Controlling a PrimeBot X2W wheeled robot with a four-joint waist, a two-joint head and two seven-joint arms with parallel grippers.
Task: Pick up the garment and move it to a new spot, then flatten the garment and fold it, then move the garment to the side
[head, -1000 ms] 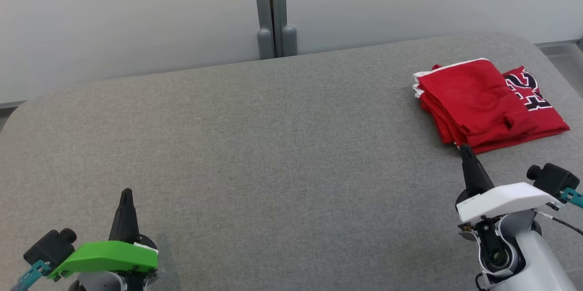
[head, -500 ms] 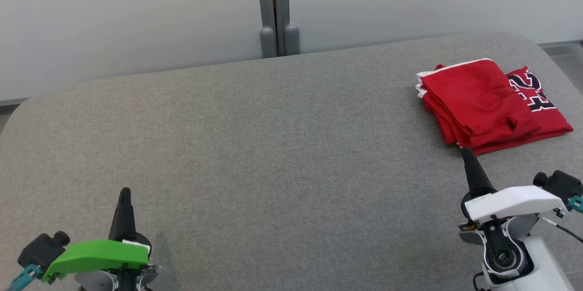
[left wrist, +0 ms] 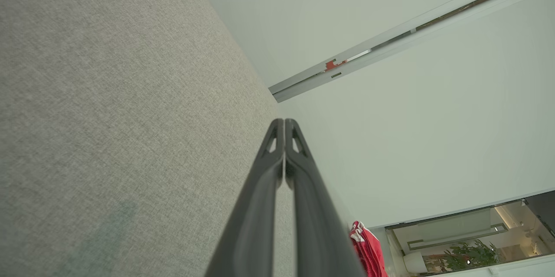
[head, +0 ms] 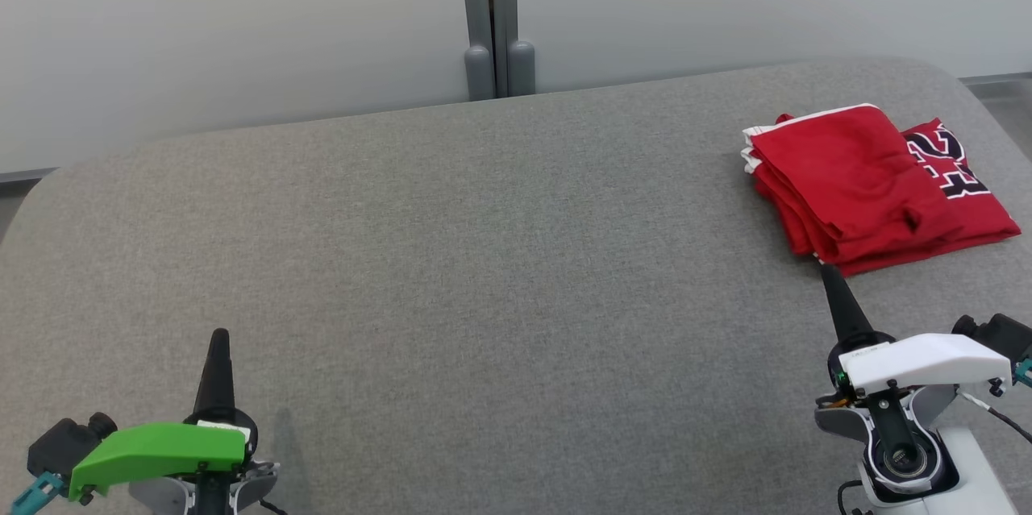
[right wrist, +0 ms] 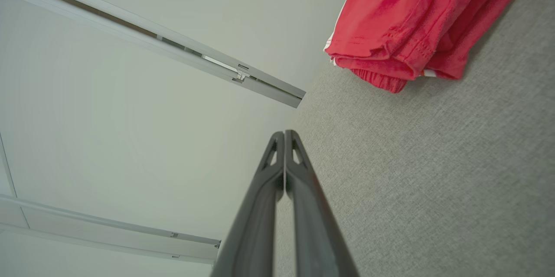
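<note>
**Folded garment lies to the side, and both our grippers are empty**

Our left gripper has its two fingers pressed together and holds nothing. The red garment is far off to its right. Our right gripper is pressed together and empty too. The folded garment lies just ahead of its tip on the gray table. We think the job is nearly done, so we should back away slowly and not bump the neat pile.

We note soft, matt red knit cloth in the garment; coarse grey woven fabric over the tabletop; smooth, matt dark plastic in the left gripper and right gripper.
</note>
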